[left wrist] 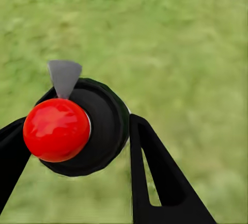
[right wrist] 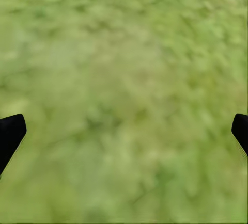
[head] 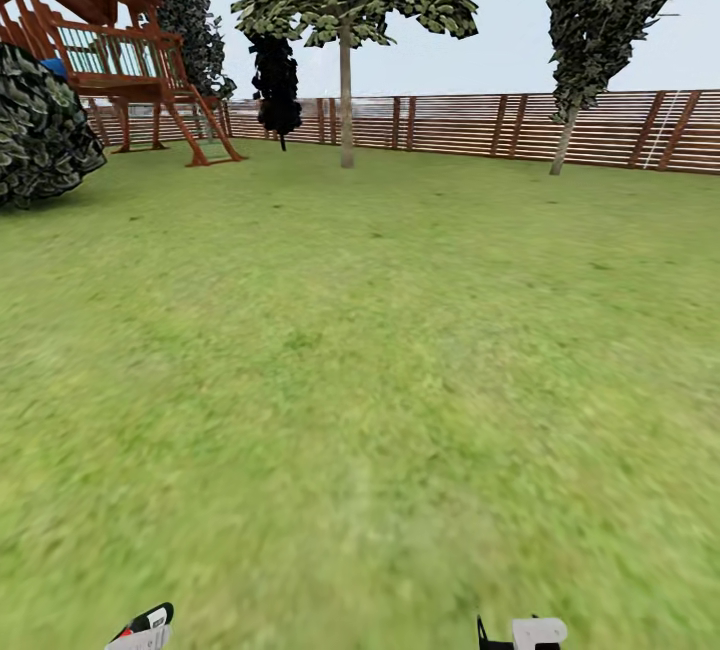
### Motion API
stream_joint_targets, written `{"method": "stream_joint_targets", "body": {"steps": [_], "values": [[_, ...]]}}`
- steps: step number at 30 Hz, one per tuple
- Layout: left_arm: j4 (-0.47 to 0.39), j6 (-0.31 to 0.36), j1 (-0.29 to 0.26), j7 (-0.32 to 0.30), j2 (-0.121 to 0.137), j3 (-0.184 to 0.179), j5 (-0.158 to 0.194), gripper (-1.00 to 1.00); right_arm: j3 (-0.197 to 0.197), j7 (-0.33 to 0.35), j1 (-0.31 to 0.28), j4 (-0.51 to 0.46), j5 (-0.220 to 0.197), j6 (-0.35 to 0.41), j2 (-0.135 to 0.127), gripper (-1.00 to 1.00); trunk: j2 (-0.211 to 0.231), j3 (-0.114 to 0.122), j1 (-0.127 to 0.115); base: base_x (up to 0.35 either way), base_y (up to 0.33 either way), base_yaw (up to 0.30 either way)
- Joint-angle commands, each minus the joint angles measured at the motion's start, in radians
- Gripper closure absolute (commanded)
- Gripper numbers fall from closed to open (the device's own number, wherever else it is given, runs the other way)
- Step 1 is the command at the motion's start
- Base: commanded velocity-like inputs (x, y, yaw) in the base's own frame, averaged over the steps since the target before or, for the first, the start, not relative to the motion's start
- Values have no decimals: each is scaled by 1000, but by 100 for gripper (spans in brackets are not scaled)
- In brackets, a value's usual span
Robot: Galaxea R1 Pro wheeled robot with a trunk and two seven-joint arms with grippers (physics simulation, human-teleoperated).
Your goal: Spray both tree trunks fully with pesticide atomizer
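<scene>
Green lawn, brown slat fence, wooden play tower, pale sky

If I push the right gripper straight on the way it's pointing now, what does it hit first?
Probably just the grass. The right gripper is open with nothing between its fingertips, and lawn lies ahead of it. How far off the ground is cannot be judged.

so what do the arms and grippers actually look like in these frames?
Left gripper: flat black fingers, one a tapered blade with a long slot cut through it. Right gripper: black fingertips at the wrist picture's edges. In the head view, the left arm end is white and black with a small red mark; the right arm end is a white block on black. No cables visible.
</scene>
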Motion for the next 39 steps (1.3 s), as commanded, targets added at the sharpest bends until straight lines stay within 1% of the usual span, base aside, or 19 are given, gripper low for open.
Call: {"method": "stream_joint_targets", "body": {"steps": [1, 39], "values": [[1, -1, -1, -11, 0, 4, 10, 100, 9, -5, 0, 0, -4, -2, 0, -100, 0, -1, 0, 339, 0, 0], [1, -2, -1, -11, 0, 4, 10, 100, 9, -5, 0, 1, -4, -2, 0, -100, 0, -1, 0, 339, 0, 0]]}}
